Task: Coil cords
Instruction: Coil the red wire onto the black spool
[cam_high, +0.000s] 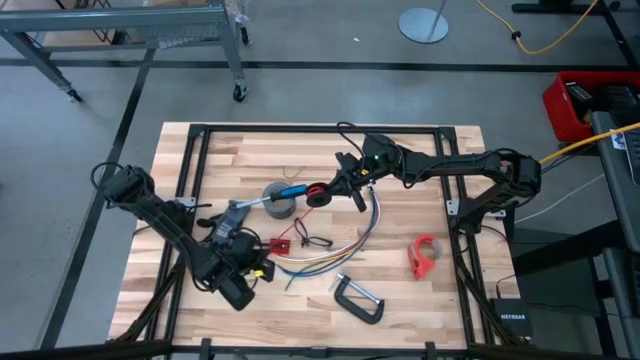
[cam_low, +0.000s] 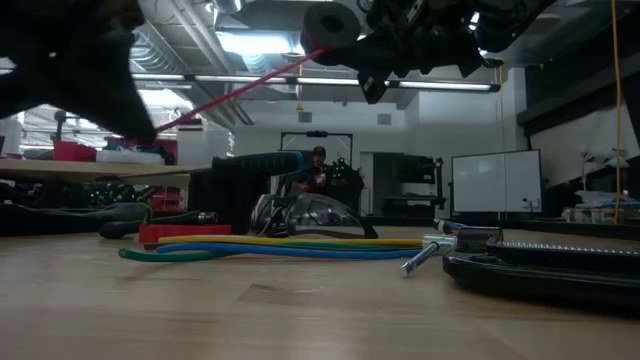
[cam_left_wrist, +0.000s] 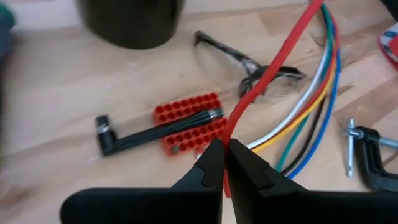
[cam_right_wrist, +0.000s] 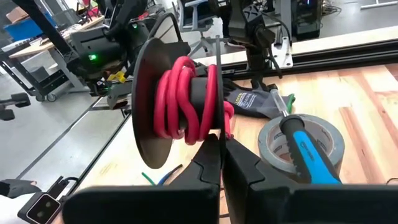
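Note:
A black spool (cam_right_wrist: 180, 99) wound with red cord (cam_right_wrist: 180, 93) is held up by my right gripper (cam_high: 330, 190) over the table's middle, above the grey tape roll (cam_high: 280, 200). The red cord (cam_low: 230, 90) runs taut from the spool down to my left gripper (cam_high: 258, 262), which is shut on it above the table near the front left. The bundle of coloured strands (cam_high: 340, 245) lies curved on the table between the arms and also shows in the left wrist view (cam_left_wrist: 311, 118). My left gripper pinches the red cord (cam_left_wrist: 231, 134) between its two fingertips, a single strand. The cord runs on from the fingers straight and taut toward the spool, clear of the table. My right gripper pinches the rim of one of the spool's black flanges (cam_right_wrist: 217, 127) between its two fingers. The spool is lifted clear of the table, with its axle about level.
Safety glasses (cam_left_wrist: 249, 62) and a red bit holder with a black hex key (cam_left_wrist: 186, 118) lie below the left gripper. A blue-handled screwdriver (cam_right_wrist: 305, 149) rests on the tape roll. A C-clamp (cam_high: 360, 298) and a red tape dispenser (cam_high: 423, 255) lie at the front right.

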